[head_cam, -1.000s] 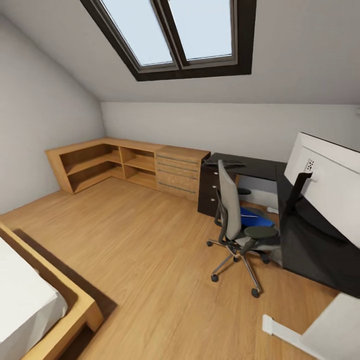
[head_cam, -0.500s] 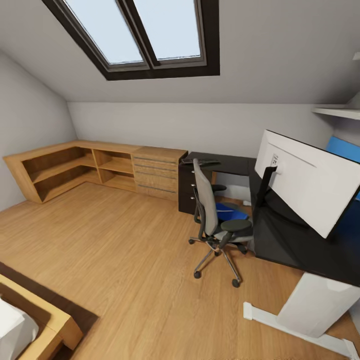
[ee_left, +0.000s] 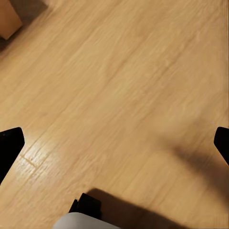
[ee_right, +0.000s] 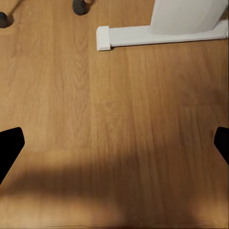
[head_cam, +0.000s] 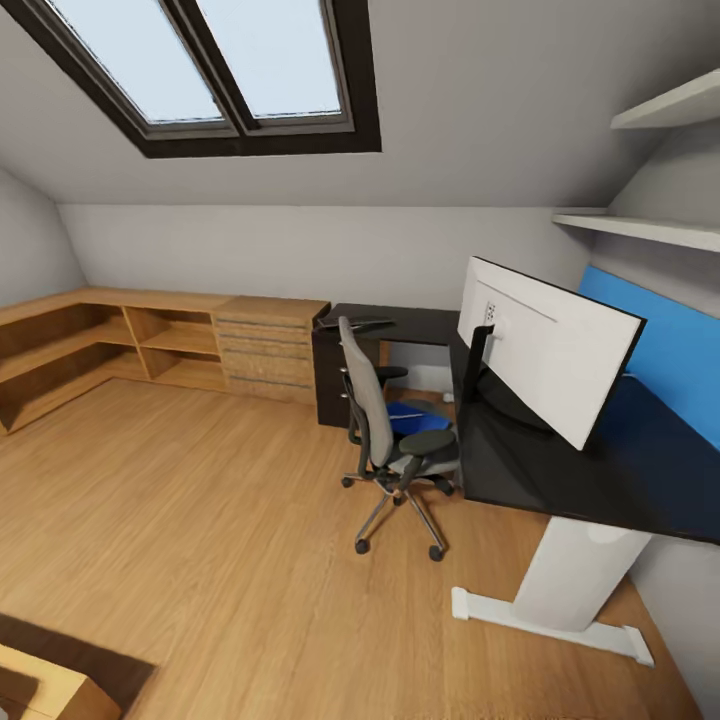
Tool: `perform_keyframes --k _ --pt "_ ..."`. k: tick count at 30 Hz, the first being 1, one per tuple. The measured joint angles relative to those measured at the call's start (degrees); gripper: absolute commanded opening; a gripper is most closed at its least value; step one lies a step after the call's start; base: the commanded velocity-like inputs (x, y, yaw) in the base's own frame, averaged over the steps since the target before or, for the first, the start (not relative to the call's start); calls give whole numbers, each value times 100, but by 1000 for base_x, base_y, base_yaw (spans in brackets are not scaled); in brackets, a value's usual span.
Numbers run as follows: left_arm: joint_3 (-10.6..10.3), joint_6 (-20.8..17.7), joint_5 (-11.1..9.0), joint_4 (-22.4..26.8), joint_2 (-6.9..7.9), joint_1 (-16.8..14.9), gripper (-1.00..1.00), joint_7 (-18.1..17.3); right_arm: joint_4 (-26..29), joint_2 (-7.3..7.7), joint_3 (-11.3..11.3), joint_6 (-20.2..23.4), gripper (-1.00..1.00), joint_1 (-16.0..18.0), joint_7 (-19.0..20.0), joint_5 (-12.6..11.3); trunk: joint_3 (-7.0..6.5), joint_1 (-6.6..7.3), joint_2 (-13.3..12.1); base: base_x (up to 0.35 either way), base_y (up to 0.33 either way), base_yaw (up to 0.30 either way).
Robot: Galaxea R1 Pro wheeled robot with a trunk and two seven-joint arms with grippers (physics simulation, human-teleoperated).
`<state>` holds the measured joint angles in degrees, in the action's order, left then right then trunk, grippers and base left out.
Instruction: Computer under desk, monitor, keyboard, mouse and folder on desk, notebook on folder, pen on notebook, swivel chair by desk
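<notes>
Head view, bench: the long black L-shaped bench runs from 12 o'clock round to 3 o'clock, on a white leg.
Head view, monitor: the monitor stands upright on the bench, its white back toward the camera.
Head view, chair: the swivel chair sits just beside the bench corner at about 1 o'clock; the blue folder lies on its seat.
Head view, keyboard: a flat dark shape on the far wing of the bench is probably the keyboard, too small to be sure.
Left wrist view, tool: the left tool hangs over bare wooden floor, fingertips spread wide, holding nothing.
Right wrist view, tool: the right tool is likewise spread wide and empty above the floor, with the foot of the bench leg and chair casters ahead.
Step in hand: approaching the chair.
Doing it well: stop the base short of the casters, square to the seat's open side, so an arm can reach the folder past the armrest.
</notes>
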<state>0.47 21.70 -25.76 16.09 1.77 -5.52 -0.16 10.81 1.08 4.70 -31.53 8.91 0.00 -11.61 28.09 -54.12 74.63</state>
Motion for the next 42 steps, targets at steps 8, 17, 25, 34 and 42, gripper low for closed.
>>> perform_keyframes --k 8,17,25,34,42 --pt "2 -9 -2 2 -1 1 100 -7 -4 3 11 257 100 0 -19 -29 18 0 0 0 238 -265" --pt "-8 -4 7 6 -1 1 100 -4 -5 13 3 318 100 2 -14 14 43 0 0 0 77 -96" --pt "-9 -3 1 162 7 1 100 13 -5 13 -8 283 100 2 -2 36 45 0 0 0 4 -7" --pt "-20 -21 8 263 4 2 100 24 -5 11 -27 275 100 2 10 62 188 -175 320 0 0 0" --pt "-21 -71 21 266 -1 2 100 24 3 7 -26 275 100 2 20 55 332 -351 641 0 0 0"
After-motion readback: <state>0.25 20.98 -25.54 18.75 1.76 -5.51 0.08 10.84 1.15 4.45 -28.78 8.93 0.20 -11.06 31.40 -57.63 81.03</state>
